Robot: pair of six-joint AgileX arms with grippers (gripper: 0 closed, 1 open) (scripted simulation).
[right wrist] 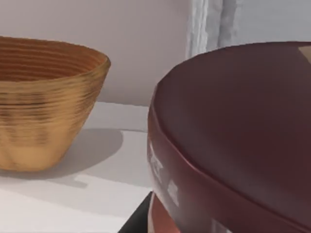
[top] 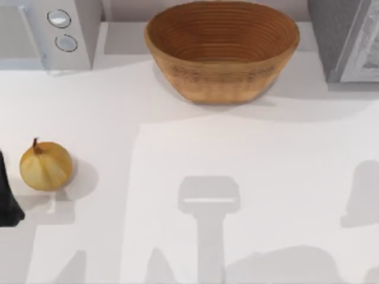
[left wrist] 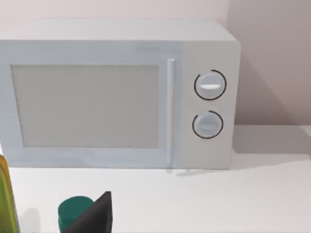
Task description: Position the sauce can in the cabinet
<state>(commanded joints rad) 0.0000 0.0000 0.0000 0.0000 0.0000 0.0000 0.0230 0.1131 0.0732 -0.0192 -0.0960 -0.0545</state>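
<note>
The sauce can (right wrist: 233,136) sits very close in the right wrist view, showing its dark maroon top and a red band below the rim. My right gripper is shut on it, with one dark finger (right wrist: 140,219) against its side. Behind the can rises the cabinet (right wrist: 209,24). In the top view the cabinet (top: 346,38) stands at the far right corner, with a speckled grey side and a pale door panel. My left gripper (top: 7,201) is parked at the table's left edge.
A large woven basket (top: 222,56) stands at the back centre, left of the cabinet. A white microwave (top: 53,29) with two knobs fills the back left. A yellow onion (top: 45,165) lies near the left arm. A teal round object (left wrist: 74,209) shows low in the left wrist view.
</note>
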